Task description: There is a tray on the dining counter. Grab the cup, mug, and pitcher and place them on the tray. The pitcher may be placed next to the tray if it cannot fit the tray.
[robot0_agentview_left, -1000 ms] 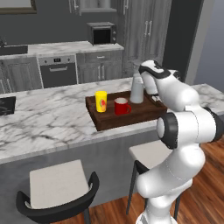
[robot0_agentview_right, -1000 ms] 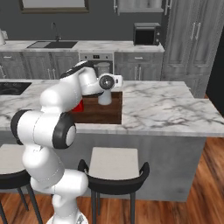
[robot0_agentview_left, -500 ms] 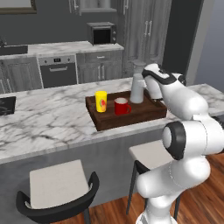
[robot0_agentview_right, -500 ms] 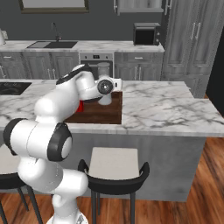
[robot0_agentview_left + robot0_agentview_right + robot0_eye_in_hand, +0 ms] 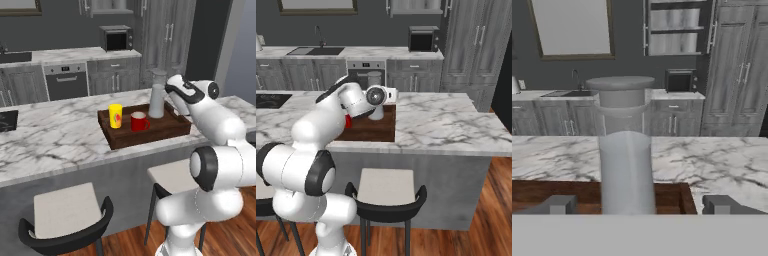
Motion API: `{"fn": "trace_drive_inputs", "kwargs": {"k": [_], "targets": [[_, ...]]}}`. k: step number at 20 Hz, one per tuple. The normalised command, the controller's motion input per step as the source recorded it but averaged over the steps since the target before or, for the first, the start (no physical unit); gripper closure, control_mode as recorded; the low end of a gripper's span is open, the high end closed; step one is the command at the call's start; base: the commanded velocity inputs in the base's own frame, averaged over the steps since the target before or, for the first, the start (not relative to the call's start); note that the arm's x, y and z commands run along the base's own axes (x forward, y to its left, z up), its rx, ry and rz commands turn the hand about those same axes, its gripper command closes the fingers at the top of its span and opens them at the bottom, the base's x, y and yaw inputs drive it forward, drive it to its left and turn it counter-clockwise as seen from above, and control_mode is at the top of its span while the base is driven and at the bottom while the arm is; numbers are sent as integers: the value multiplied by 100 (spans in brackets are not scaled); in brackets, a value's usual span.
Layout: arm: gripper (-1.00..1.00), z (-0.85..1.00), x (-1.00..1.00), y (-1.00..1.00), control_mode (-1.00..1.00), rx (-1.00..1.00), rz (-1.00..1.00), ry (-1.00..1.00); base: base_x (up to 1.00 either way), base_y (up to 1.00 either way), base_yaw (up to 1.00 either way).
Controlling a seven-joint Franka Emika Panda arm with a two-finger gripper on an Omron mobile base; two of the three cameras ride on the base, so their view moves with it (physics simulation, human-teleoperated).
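- A dark brown wooden rectangular tray (image 5: 150,134) with a low raised rim is seen lying on the long white marble tabletop (image 5: 55,137) with grey veins.
- A small yellow handleless tumbler (image 5: 115,116) with a red-orange mark is found upright on the tray, towards its left end in the left base view.
- A small glossy red mug (image 5: 138,121) with a loop handle is set just beside the tumbler, also on the tray.
- A tall slim translucent pale grey pitcher (image 5: 157,100) with a rounded lid is seen standing upright at the tray's far right part; in the hand view its base is observed inside the wooden rim (image 5: 625,165).
- The pincer (image 5: 640,205) is held wide apart and empty; its two dark finger tips (image 5: 561,204) are noted on either side of the pitcher's lower body, clear of it.
- In the left base view the white hand is seen level with the pitcher, just to its right.
- A black microwave (image 5: 117,38) is noted on the rear worktop, well apart from the tray.
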Motion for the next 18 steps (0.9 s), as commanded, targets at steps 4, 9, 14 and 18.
{"fn": "trace_drive_inputs", "kwargs": {"k": [4,9,14,18], "targets": [[-100,37,-60,-5,-100,0,-7,13,0,0,0],[-100,42,-63,-5,-100,0,-9,16,0,0,0],[-100,35,-69,-1,-100,0,-9,16,0,0,0],[-100,19,-81,0,-100,0,-6,11,0,0,0]]}}
